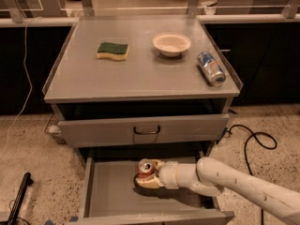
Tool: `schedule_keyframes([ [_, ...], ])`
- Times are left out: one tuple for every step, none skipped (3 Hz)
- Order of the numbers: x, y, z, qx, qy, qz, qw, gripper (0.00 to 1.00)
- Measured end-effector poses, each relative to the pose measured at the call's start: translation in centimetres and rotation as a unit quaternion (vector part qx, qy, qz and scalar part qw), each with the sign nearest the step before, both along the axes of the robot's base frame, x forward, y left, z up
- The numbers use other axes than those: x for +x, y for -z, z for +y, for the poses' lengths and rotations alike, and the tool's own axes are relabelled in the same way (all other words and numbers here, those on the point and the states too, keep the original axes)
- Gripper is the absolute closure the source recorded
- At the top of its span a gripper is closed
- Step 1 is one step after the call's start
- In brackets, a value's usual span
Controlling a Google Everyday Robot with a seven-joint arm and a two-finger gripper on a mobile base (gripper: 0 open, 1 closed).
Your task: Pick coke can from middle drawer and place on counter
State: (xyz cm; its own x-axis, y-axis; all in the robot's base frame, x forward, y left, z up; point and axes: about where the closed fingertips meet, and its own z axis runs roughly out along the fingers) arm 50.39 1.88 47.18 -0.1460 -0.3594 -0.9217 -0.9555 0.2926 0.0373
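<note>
The coke can (pixel 144 168), red with a silver top, stands upright in the open middle drawer (pixel 105 196) below the cabinet. My gripper (pixel 147 174) reaches in from the right on a white arm and its cream fingers are closed around the can, low over the drawer floor. The counter (pixel 140 71) is the flat gray cabinet top above.
On the counter lie a yellow-green sponge (pixel 112 50), a white bowl (pixel 171 43) and a blue-and-silver can (pixel 211 68) on its side near the right rim. The upper drawer (pixel 146 129) with a dark handle is shut. A black cable (pixel 253 142) lies on the floor at right.
</note>
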Motion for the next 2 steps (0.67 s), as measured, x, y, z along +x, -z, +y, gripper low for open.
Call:
schedule_keyframes([
  [-2.6, -5.8, -1.8, 0.017, -0.018, -0.039, 0.9989, 1.0],
  [-5.4, -11.2, -3.6, 0.018, -0.036, -0.073, 0.9965, 1.0],
])
